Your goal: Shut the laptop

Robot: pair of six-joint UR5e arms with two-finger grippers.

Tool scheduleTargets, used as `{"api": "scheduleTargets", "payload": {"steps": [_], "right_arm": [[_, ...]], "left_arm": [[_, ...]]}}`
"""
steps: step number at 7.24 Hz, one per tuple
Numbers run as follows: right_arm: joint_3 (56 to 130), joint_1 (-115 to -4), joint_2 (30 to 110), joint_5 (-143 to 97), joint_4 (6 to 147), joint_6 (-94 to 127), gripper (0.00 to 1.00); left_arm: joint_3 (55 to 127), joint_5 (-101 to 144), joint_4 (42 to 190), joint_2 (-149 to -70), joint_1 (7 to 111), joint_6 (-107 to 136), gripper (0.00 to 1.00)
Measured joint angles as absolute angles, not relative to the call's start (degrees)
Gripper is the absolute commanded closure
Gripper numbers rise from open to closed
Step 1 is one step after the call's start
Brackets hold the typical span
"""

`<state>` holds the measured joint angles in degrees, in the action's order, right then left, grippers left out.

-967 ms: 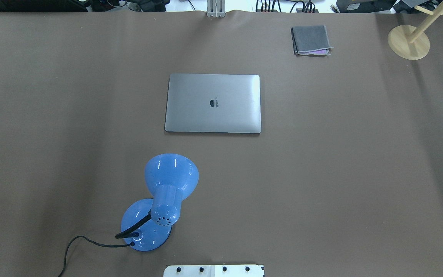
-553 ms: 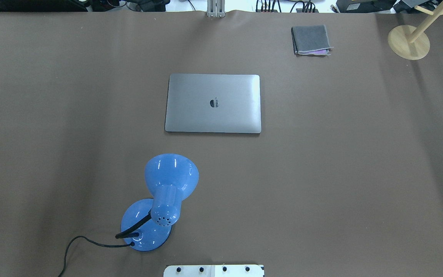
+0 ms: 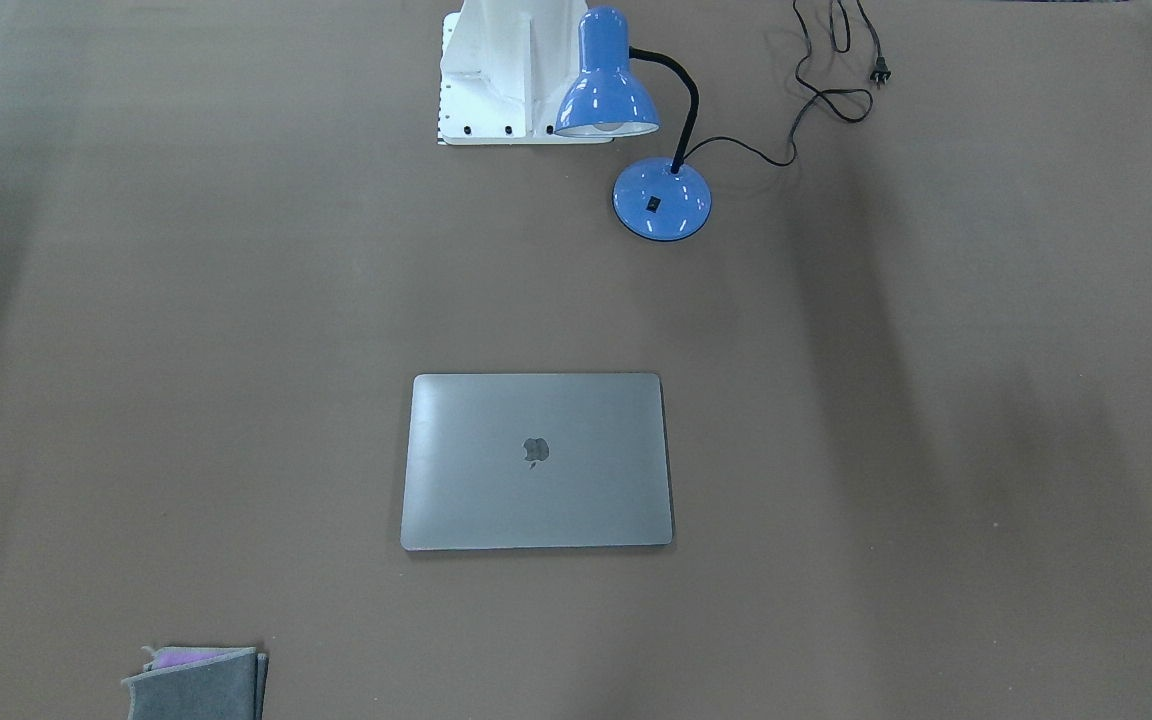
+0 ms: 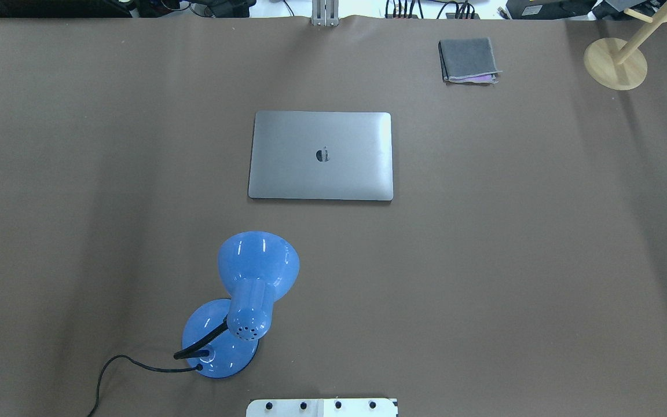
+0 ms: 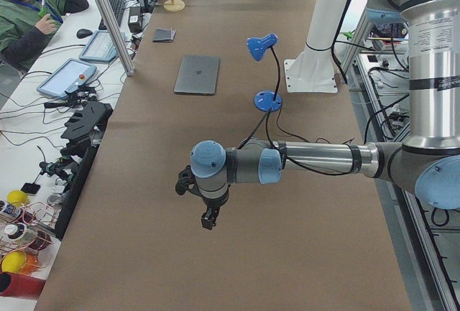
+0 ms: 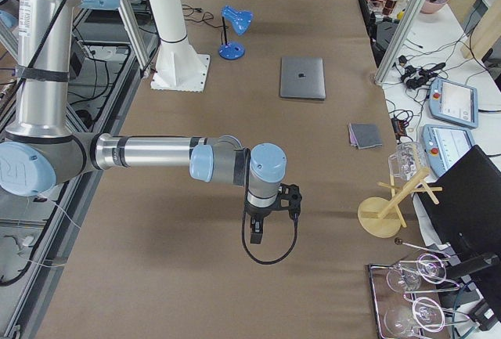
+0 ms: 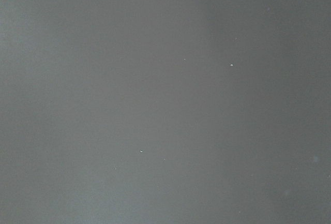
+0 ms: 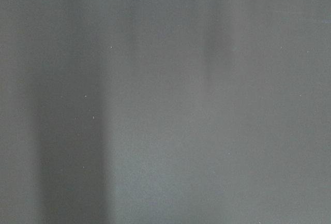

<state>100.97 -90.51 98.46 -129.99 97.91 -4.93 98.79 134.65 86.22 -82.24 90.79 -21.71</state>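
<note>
The space-grey laptop [image 4: 321,168] lies flat in the middle of the table with its lid down and the dark logo facing up; it also shows in the front view [image 3: 536,490], the left side view [image 5: 197,75] and the right side view [image 6: 302,77]. My left gripper [image 5: 208,221] hangs over bare table far from the laptop, seen only in the left side view. My right gripper [image 6: 256,233] hangs over bare table at the other end, seen in the right side view. I cannot tell whether either is open or shut. Both wrist views show only brown table.
A blue desk lamp [image 4: 246,289] with a black cord stands between the laptop and the robot base [image 4: 322,407]. A folded grey cloth [image 4: 468,59] lies at the far right. A wooden stand [image 4: 615,62] stands at the far right corner.
</note>
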Motion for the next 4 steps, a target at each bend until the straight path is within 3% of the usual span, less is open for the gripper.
{"api": "scheduleTargets", "payload": {"steps": [4], "right_arm": [[100.95, -90.38, 99.30, -129.99, 97.91, -4.86, 0.00]], "left_arm": [[99.22, 134.65, 86.28, -81.17, 90.75, -21.71, 0.01]]}}
